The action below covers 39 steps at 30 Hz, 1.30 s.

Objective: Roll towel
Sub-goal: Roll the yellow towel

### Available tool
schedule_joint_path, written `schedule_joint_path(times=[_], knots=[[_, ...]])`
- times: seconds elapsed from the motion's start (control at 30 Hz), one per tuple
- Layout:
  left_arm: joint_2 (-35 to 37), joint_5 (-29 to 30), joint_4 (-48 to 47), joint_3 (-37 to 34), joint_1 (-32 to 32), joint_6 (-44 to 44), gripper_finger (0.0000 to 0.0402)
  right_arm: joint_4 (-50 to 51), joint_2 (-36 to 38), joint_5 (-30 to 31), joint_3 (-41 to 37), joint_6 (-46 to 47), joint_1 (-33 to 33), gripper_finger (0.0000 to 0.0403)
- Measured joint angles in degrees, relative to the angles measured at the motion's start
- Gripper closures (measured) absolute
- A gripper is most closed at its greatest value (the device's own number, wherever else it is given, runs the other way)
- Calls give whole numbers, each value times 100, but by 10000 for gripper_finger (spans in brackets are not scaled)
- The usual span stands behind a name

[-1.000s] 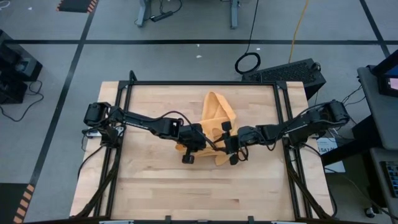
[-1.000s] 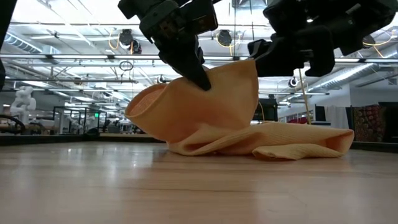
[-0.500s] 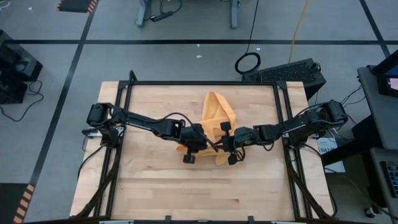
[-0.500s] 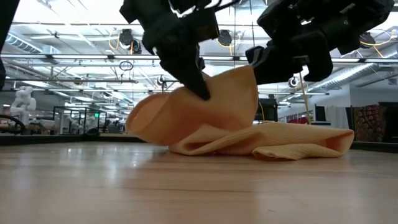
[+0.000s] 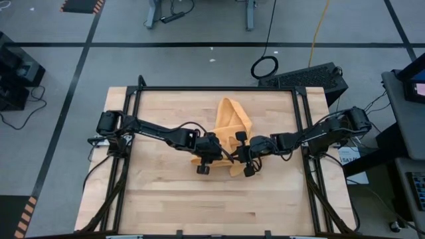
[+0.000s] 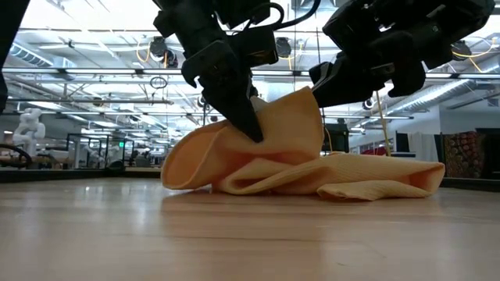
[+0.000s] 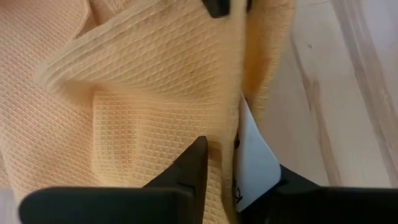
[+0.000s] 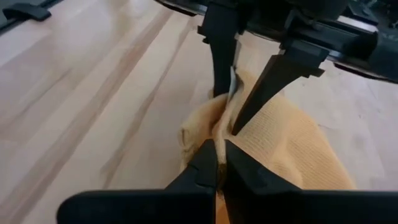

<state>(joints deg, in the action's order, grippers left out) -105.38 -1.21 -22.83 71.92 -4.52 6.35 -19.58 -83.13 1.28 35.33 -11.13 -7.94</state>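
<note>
You have the left gripper (image 5: 211, 157) out over the middle of the table (image 5: 159, 199), its fingers (image 7: 189, 167) parted only a sliver with the towel's hem running between them, so it reads as a light pinch on a raised fold rather than a hard clamp; my guess is that you are holding that fold up so the cloth can turn over on itself. In the low view the left gripper (image 6: 248, 123) digs into the top of the lifted hump, and the hump's left end curls down to touch the wood. The towel (image 5: 231, 119) lies at the table's centre, one half bunched and raised under both arms, the other half trailing flat toward the far edge. Just right of it, the right gripper (image 5: 243, 157) has its jaws shut tight on the towel's edge, seen plainly in the right wrist view where the two fingers (image 8: 209, 163) meet on the cloth. Both grips sit close together on the same fold, which suits starting a roll from that end. As for writing, a white tag (image 7: 252, 168) shows by the left fingers, but nothing on it can be read.
</note>
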Motion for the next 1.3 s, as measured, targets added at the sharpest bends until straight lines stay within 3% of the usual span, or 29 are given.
schedule_joint_path(times=[1.1,1.3], knots=[[1,43,184,-4,42,-454,342,-187,2,-164,-2,754,-4,389],[2,-7,184,-4,111,-450,390,-124,4,-134,-2,771,5,377]])
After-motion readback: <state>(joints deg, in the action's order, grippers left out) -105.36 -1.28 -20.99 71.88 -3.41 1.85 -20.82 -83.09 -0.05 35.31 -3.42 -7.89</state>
